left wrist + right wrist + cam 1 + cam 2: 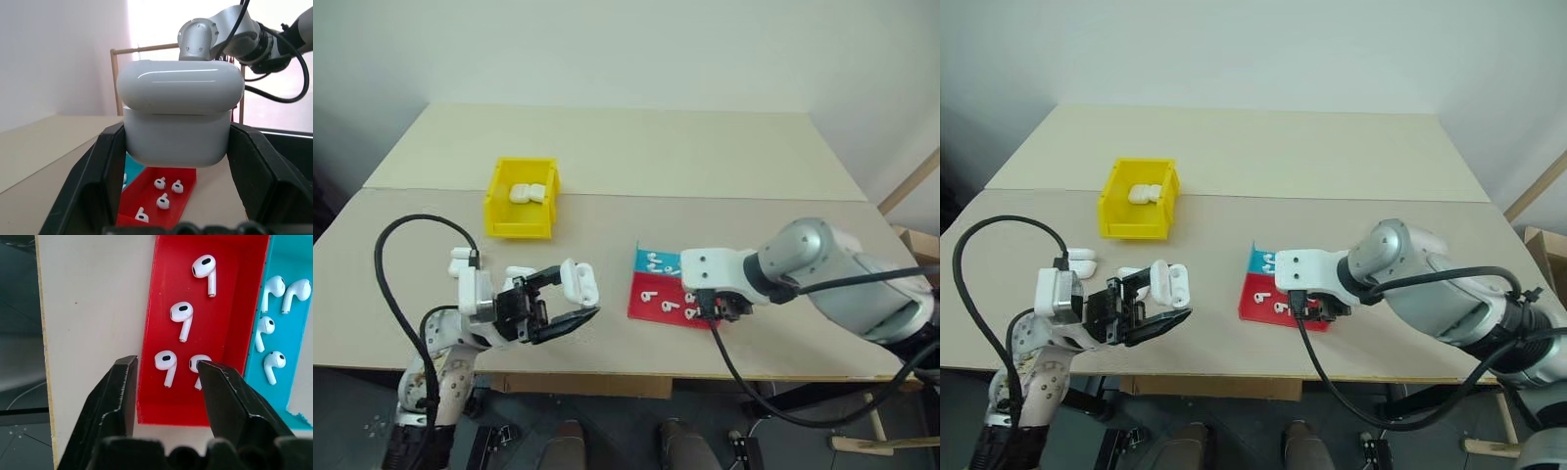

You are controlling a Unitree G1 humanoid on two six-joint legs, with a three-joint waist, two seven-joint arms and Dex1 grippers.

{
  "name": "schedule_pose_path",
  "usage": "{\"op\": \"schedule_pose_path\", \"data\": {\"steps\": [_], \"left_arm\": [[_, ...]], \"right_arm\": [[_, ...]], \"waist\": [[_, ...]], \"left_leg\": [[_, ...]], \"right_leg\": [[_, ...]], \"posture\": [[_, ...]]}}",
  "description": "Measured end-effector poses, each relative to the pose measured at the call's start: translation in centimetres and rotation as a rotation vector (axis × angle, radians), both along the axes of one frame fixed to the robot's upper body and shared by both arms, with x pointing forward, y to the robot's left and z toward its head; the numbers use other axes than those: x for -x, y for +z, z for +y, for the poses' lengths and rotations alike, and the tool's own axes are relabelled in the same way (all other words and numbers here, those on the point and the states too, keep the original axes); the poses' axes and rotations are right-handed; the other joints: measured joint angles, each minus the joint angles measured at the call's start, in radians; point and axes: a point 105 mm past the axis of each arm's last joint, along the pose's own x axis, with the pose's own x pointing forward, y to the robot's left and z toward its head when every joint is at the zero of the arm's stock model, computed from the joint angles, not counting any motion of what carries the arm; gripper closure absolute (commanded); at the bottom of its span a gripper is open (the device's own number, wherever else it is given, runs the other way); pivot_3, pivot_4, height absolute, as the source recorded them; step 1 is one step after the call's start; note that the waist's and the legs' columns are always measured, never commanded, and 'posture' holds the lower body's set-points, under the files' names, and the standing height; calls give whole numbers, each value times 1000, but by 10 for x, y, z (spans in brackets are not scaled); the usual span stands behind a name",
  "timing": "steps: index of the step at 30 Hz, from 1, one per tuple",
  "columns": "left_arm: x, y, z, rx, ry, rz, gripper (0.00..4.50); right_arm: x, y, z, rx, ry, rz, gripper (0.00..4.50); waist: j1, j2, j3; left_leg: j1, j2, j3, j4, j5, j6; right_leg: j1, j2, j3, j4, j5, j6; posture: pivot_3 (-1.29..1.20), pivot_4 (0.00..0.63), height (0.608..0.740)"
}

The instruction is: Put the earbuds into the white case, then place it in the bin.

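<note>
The left gripper (570,305) is clenched on the white case (180,115), held above the table's front edge. The right gripper (166,367) hangs with jaws apart over the red tray (227,274), around one of four earbuds (165,363); four more lie in blue. They look tiny, light and slippery; pinching the head seems best

No readable text or labels anywhere

White and silver-grey rounded arm shells (822,259) trail looping black cables (386,255), each ending in a black-fingered tool (166,382).
</note>
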Motion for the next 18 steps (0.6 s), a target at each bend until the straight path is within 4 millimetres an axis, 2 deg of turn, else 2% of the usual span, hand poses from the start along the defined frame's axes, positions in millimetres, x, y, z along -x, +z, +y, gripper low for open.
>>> {"op": "schedule_pose_path", "data": {"steps": [9,18], "left_arm": [[7,-7,2,-24,-42,-26,1716],[11,-9,3,-51,-81,-34,1716]], "right_arm": [[-4,-16,6,55,18,25,2014],[-8,-24,8,67,15,41,2014]], "waist": [[-3,0,0],[-10,0,0]], "left_leg": [[0,0,0,0,0,0],[0,0,-1,0,0,0]], "right_leg": [[0,0,0,0,0,0],[0,0,-1,0,0,0]], "posture": [[0,150,740],[0,150,740]]}}
